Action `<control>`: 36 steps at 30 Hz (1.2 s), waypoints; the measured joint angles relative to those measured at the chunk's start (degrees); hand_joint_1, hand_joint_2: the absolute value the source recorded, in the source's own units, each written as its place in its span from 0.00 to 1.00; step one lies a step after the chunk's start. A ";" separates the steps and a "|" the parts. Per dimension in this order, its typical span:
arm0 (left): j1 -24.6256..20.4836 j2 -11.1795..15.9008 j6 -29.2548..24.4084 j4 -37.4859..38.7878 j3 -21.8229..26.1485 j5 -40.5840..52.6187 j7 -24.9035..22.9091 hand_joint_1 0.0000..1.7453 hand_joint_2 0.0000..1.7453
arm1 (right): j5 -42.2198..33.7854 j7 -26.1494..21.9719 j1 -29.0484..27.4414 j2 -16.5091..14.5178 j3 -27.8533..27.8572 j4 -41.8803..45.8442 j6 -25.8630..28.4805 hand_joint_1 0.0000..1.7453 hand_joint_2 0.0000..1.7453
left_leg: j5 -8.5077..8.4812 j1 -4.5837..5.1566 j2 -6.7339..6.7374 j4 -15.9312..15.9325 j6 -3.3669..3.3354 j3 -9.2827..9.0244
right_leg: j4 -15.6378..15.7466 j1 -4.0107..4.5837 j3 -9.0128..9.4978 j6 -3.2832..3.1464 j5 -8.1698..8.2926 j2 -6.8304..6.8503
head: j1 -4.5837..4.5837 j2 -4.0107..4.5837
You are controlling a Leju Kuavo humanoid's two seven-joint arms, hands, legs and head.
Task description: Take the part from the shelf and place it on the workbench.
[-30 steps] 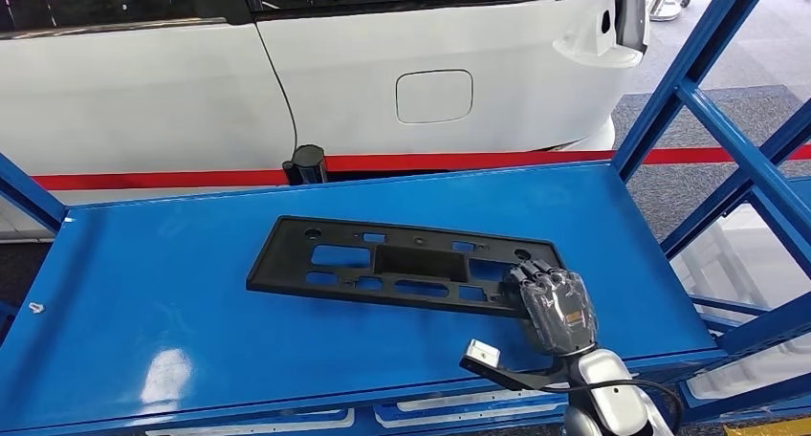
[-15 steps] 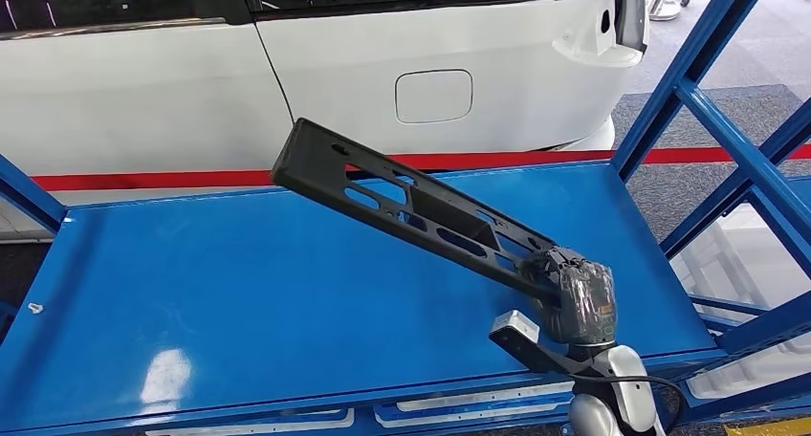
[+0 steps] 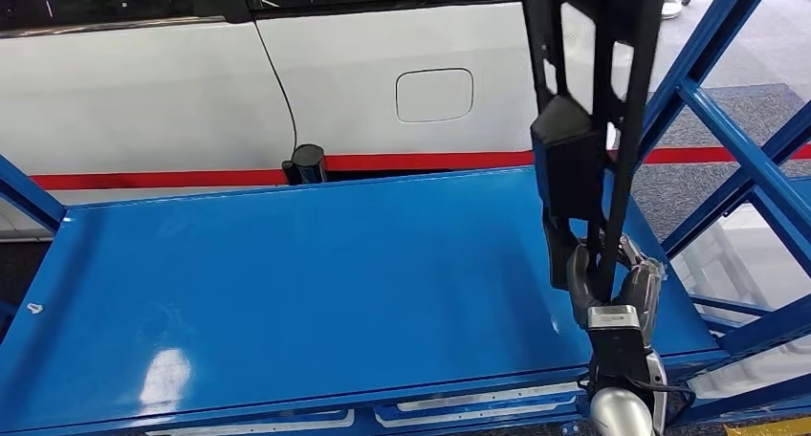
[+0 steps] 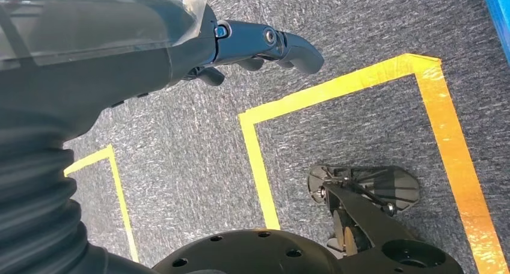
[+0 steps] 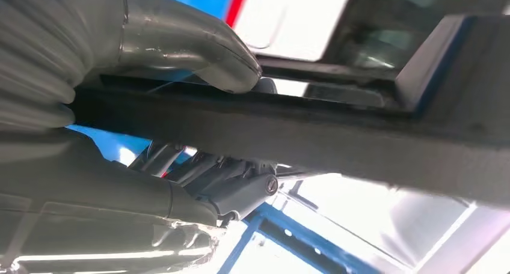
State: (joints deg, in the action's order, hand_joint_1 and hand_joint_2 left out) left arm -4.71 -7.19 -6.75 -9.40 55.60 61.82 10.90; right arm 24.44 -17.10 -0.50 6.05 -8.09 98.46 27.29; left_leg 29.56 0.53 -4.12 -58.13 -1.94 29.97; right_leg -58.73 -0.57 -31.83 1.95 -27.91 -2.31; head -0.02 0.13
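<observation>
Right hand (image 3: 617,288): fingers wrapped round the lower end of the part (image 3: 583,120), gripping it firmly. In the right wrist view the thick grey thumb (image 5: 198,42) presses on one face of the part's (image 5: 337,136) dark edge, with the darker fingers (image 5: 231,187) curled against the opposite face, so the edge runs between thumb and fingers. The part is a long black plastic panel with slots and cut-outs. It stands nearly upright, its lower end in the hand and its upper end running out past the top of the head view. It is clear of the shelf (image 3: 287,283) surface, held in the air above the shelf's right-hand portion.

Left hand (image 4: 180,39): holds nothing; fingers (image 4: 276,42) slightly bent and apart, hanging over grey carpet (image 4: 198,160) marked with yellow tape lines (image 4: 337,88).

Shelf is a glossy blue deck with blue diagonal frame members (image 3: 727,101) at its right side. Behind it stands a white car body (image 3: 191,92) with a fuel flap (image 3: 434,96). A red stripe (image 3: 153,180) runs low behind the shelf, with a small black post top (image 3: 308,161) just beside the shelf's far edge.
</observation>
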 joint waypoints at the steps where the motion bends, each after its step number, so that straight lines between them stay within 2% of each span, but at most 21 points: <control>1: 0.00 0.02 0.01 0.00 0.00 0.01 0.05 0.00 1.00 | -1.20 -0.60 -0.25 -0.29 0.21 0.95 -0.35 1.00 1.00 | 0.00 0.00 0.00 0.00 0.00 0.00 | 0.00 0.00 0.00 0.00 0.00 0.00 | 0.00 0.00; 17: 0.03 0.12 -0.08 0.00 0.18 -0.38 0.23 0.00 1.00 | -9.52 -3.79 -2.53 -2.76 1.53 9.90 -3.47 1.00 1.00 | 0.00 0.00 0.01 0.00 0.00 0.01 | 0.00 0.00 0.00 0.00 0.00 0.00 | -0.01 0.00; 29: 0.61 0.15 -1.00 0.01 1.55 -2.18 1.19 0.00 1.00 | -12.06 -4.88 -2.69 -3.49 1.49 11.30 -3.91 1.00 1.00 | 0.02 0.07 0.00 -0.08 -0.02 0.03 | 0.05 -0.11 0.01 0.03 0.03 -0.01 | 0.00 0.00; 33: 0.66 0.25 -0.84 0.00 2.13 -2.49 1.17 0.00 1.00 | -12.34 -4.96 -2.74 -3.59 1.47 11.42 -3.91 1.00 1.00 | 0.09 0.33 -0.02 -0.16 -0.20 0.08 | 0.10 -0.41 0.00 0.12 0.07 -0.01 | -0.02 0.00; 36: 0.67 0.32 -0.83 0.00 2.34 -2.50 1.17 0.00 1.00 | -12.38 -5.00 -2.74 -3.63 1.45 11.51 -3.91 1.00 1.00 | -0.07 0.49 0.05 0.07 -0.64 0.00 | 0.28 -0.55 0.00 0.41 0.22 -0.08 | -0.03 0.00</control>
State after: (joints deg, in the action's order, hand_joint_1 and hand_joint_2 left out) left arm -4.04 -6.87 -7.58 -9.40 57.95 59.32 12.07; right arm 12.06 -22.10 -3.24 2.43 -6.63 109.96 23.39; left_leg 29.49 1.01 -4.06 -58.07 -2.59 29.98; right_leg -58.45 -1.12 -31.83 2.37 -27.69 -2.39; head -0.04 0.13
